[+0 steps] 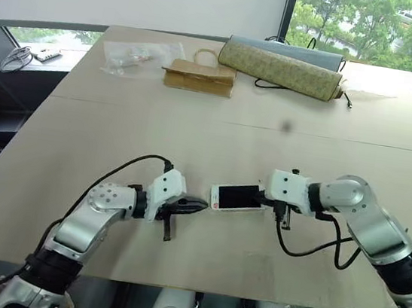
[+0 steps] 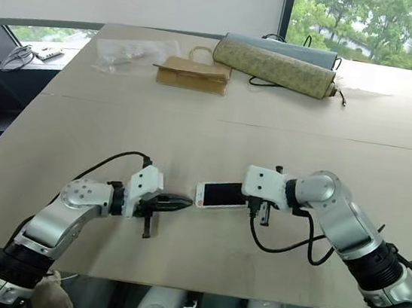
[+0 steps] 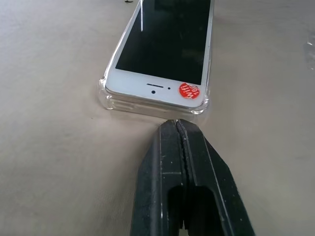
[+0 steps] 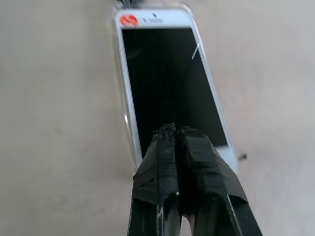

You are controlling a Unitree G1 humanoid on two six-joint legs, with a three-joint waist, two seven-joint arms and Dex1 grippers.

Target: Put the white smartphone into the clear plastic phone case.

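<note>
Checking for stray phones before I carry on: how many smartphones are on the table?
1. The white smartphone lies screen-up in the clear plastic phone case, on the table's near part between the two grippers.

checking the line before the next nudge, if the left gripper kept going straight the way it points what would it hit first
Most likely the end of the clear plastic phone case around the white smartphone. The left gripper, fingers shut, points straight at it, though a small gap is hard to rule out.

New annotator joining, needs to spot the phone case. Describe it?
On the tan table, near edge, the two grippers face each other. Between them lies the white smartphone; the clear phone case is the transparent rim around it, unlike the crinkled plastic bag far back.
</note>
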